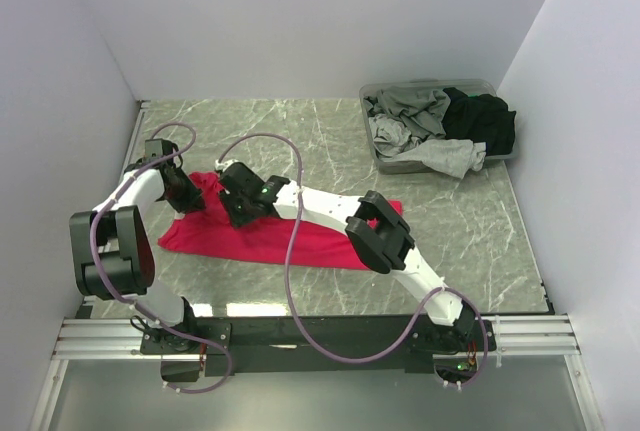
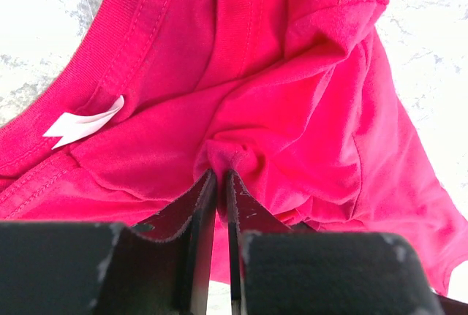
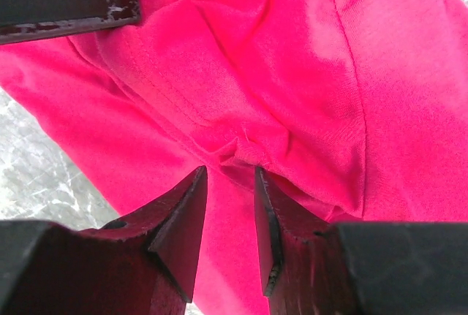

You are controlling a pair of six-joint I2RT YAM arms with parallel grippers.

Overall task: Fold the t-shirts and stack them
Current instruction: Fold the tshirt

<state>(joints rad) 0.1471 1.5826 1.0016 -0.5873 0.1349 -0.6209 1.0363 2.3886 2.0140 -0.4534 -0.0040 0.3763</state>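
1. Table [image 1: 330, 126] — used as the folding surface, hence everything laid on it within reach of both arms.
2. Red shirt [image 1: 250, 239] — lying crumpled and partly spread on the near left of the table, under both grippers. Placed there, probably, to be flattened before any fold. Not yet folded, not yet stacked.
3. Tub [image 1: 420, 84] — parked at the far right, well apart from the red shirt, holding a grey shirt [image 1: 410, 106] and a black shirt [image 1: 485, 116] in a heap. Likely kept aside as the waiting pile.
4. Left gripper [image 2: 218, 172] — clamped on a small ridge of the red shirt near the collar [image 2: 135, 33], fingers almost together with cloth puckered between the tips. Held so, apparently, to anchor or lift that end.
5. Right gripper [image 3: 230, 172] — down over the red shirt, fingers apart with a clear gap, a pucker of cloth just beyond the tips, clamped on nothing. Seemingly poised for a second hold, so as to pull the cloth taut against the left.
6. Label [image 2: 84, 121] — white, inside the collar, facing up; a sign of the neck opening lying uppermost at the left gripper's end.
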